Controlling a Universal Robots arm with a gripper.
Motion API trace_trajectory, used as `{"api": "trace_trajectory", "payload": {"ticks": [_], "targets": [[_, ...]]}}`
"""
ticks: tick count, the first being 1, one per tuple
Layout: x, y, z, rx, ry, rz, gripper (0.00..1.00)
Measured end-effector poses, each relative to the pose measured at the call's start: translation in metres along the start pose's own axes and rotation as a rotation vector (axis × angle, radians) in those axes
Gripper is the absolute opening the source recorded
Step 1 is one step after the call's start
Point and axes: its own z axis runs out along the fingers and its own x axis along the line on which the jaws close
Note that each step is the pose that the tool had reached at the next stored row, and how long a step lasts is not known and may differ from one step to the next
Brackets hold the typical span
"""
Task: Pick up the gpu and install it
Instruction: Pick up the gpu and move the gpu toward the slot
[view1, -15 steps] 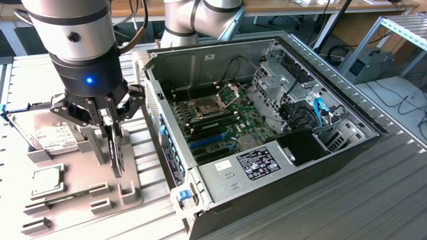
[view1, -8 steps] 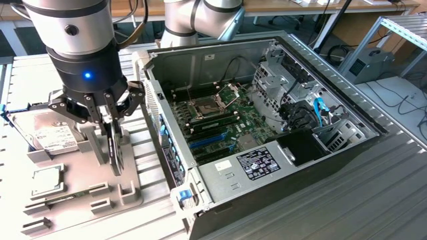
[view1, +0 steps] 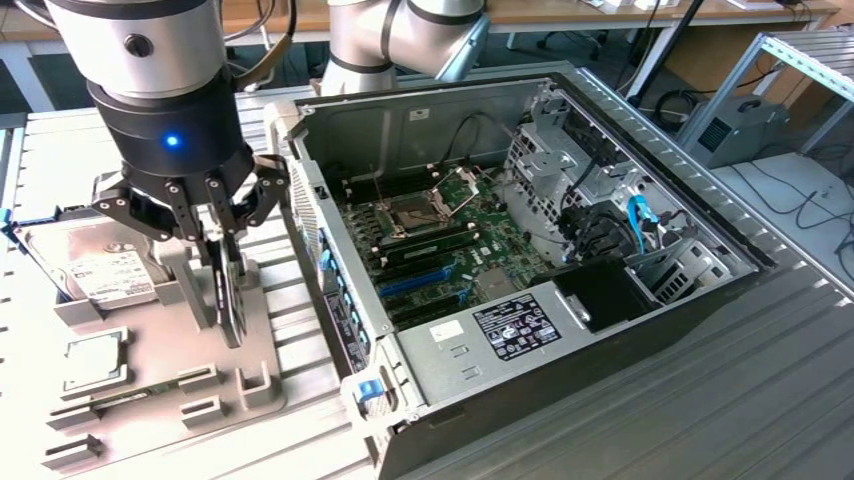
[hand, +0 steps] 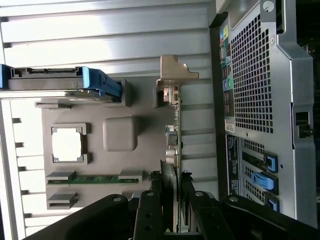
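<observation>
The tool (view1: 220, 243) clamps the gpu (view1: 235, 312), upright in a grey tray (view1: 160, 340) on the ribbed metal bench (view1: 747, 400). An open case (view1: 534, 250) stands just beside, with desks (view1: 561, 12) beyond.

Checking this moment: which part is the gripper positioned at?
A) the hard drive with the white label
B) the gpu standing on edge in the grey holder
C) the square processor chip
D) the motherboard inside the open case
B: the gripper straddles the gpu, which stands on edge in the grey holder. The hard drive and processor chip lie apart from it.
</observation>
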Motion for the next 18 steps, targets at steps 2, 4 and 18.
{"api": "trace_trajectory", "payload": {"ticks": [2,4,18], "targets": [[0.000,0.0000,-0.0021,0.0001,0.0001,0.000,0.26],[0.000,0.0000,-0.0041,0.0000,0.0000,0.000,0.26],[0.000,0.0002,-0.0191,0.0000,0.0000,0.000,0.26]]}}
